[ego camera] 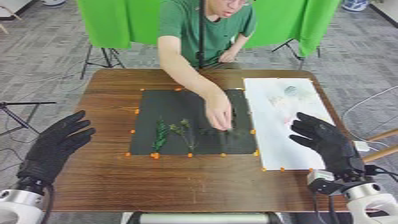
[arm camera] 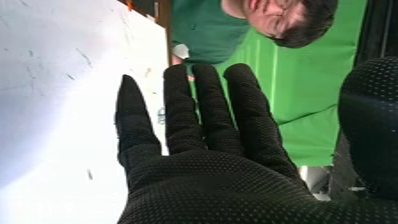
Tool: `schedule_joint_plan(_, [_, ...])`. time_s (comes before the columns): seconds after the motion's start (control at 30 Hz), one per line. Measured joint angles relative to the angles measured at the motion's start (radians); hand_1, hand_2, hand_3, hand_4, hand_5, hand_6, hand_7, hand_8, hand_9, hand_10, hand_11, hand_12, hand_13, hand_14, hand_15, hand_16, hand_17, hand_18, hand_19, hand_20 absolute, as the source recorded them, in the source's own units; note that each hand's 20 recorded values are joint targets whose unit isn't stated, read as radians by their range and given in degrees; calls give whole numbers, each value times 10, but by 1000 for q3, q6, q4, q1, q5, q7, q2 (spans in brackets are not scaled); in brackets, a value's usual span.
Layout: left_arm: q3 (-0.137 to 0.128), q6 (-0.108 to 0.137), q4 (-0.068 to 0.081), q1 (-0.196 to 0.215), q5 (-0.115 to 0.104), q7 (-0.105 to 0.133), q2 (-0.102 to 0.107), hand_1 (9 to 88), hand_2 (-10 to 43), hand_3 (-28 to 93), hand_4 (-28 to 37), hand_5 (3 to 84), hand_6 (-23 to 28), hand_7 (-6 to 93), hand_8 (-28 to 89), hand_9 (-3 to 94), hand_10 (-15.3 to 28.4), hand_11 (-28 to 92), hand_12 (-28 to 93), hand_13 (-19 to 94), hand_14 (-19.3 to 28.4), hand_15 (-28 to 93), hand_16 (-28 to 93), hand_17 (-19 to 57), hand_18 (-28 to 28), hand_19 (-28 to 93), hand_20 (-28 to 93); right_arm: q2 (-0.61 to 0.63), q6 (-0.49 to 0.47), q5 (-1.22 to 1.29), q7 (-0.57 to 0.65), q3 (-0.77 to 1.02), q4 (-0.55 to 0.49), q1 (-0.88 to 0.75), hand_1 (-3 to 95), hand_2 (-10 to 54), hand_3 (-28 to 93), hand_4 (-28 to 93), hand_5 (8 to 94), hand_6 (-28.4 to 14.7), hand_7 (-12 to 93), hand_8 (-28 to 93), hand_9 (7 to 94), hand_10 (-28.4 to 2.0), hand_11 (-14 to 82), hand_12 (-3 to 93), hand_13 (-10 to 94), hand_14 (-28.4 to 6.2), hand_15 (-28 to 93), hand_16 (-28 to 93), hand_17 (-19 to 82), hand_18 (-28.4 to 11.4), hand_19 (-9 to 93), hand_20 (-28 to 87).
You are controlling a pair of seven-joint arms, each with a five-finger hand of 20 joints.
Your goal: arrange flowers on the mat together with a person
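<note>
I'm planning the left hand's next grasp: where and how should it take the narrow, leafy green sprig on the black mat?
Probably low on the narrow, leafy green sprig, with the left hand coming from the left and pinching across it. It lies lengthwise away from the robot, and the branching green sprig is close on its right.

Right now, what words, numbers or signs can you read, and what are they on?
No words, numbers or signs that I can read.
Long white paper sheet: faint marks, too faint to tell if any are writing.
Black rectangular mat: no text that I can make out.
</note>
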Motion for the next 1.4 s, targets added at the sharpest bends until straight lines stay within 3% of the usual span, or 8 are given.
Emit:
schedule_joint_plan(0.3, [0,0,0,1,0,0,0,283,-13,698,-253,337,50,174,-89,296,123,193,183,251,159,312,2,-65,222,476,72,9,1,-3,8,-13,6,22,181,-6,809,-233,412,-64,121,-76,420,-145,60,231,358,-122,113,282,127,-205,313,229])
schedule_joint_plan(0.4, [0,0,0,1,0,-1,0,284,-13,698,-253,337,50,175,-89,296,123,194,183,251,159,312,2,-65,222,476,72,16,6,-4,11,-22,8,31,197,-20,811,-236,424,-61,141,-86,438,-146,93,229,403,-117,200,292,148,-204,428,278])
schedule_joint_plan(0.47, [0,0,0,1,0,-1,0,283,-13,698,-253,337,51,175,-89,296,124,194,183,251,159,313,2,-65,222,476,72,23,25,-11,9,-33,11,37,235,-62,814,-246,449,-54,183,-103,472,-143,158,234,443,-110,348,249,178,-196,560,344])
schedule_joint_plan(0.57, [0,0,0,1,0,-1,0,284,-13,698,-253,337,50,174,-90,296,124,193,183,251,160,313,2,-65,222,476,72,45,112,-61,-11,-70,14,47,263,-85,819,-252,463,-48,212,-112,490,-139,192,238,458,-103,423,232,195,-189,615,379])
schedule_joint_plan(0.67, [0,0,0,0,0,-1,0,284,-13,698,-253,337,50,174,-89,296,123,193,183,251,160,311,2,-65,222,476,72,72,206,-190,-59,-101,24,59,278,-91,823,-256,468,-45,219,-117,495,-137,201,238,461,-99,439,226,198,-187,619,385])
schedule_joint_plan(0.93, [0,0,0,0,0,-1,0,285,-12,696,-254,338,51,173,-89,296,124,193,183,251,160,310,2,-65,222,477,72,139,217,-327,-100,-111,52,113,314,-95,822,-277,455,-27,247,-129,481,-116,203,232,454,-83,435,213,199,-180,603,380])
schedule_joint_plan(1.2, [0,1,0,0,0,-1,1,286,-9,691,-249,337,51,171,-88,296,123,191,182,251,161,310,2,-65,223,477,72,272,357,-809,-129,-208,158,211,330,-95,828,-282,438,-4,286,-152,471,-91,201,230,451,-68,455,224,186,-175,580,375])
schedule_joint_plan(1.4, [0,1,0,1,0,0,1,287,-7,688,-247,338,51,171,-88,296,123,192,181,250,161,308,2,-66,223,476,72,330,390,-1022,-140,-245,230,271,333,-95,834,-283,443,7,302,-164,477,-81,205,228,449,-62,489,231,179,-173,571,377])
